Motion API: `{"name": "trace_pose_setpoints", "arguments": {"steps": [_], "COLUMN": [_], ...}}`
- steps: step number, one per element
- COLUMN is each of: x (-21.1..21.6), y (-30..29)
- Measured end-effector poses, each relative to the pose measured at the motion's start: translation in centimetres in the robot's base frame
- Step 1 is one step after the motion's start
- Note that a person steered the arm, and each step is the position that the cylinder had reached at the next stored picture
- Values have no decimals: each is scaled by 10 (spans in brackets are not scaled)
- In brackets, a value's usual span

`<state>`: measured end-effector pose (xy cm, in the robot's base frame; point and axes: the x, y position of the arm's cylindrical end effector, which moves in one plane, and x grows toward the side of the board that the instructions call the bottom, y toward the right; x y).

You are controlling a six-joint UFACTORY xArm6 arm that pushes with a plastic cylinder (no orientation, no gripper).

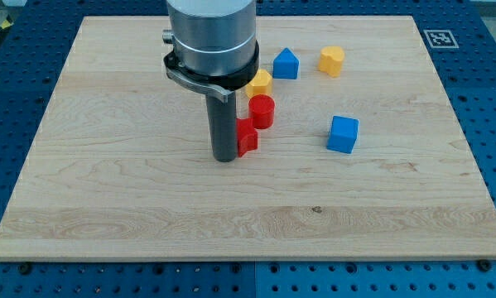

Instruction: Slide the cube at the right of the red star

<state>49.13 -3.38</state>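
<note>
My tip (225,157) rests on the board, touching the left side of a red star-like block (247,137), which the rod partly hides. A red cylinder (262,111) stands just above and right of that red block. The blue cube (343,134) sits alone well to the right of the red block. A yellow block (260,82) lies above the red cylinder, partly behind the arm.
A blue house-shaped block (286,64) and a yellow block (332,60) lie near the view's top. The wooden board (107,190) has a marker tag (438,38) at its top right corner. The arm's grey body (212,37) covers the top middle.
</note>
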Motion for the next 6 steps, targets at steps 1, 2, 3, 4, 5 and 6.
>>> {"name": "trace_pose_setpoints", "arguments": {"steps": [1,2,3,4,5,6], "x": [-1,1,30,48,48,46], "y": [5,5,15,91,192,276]}}
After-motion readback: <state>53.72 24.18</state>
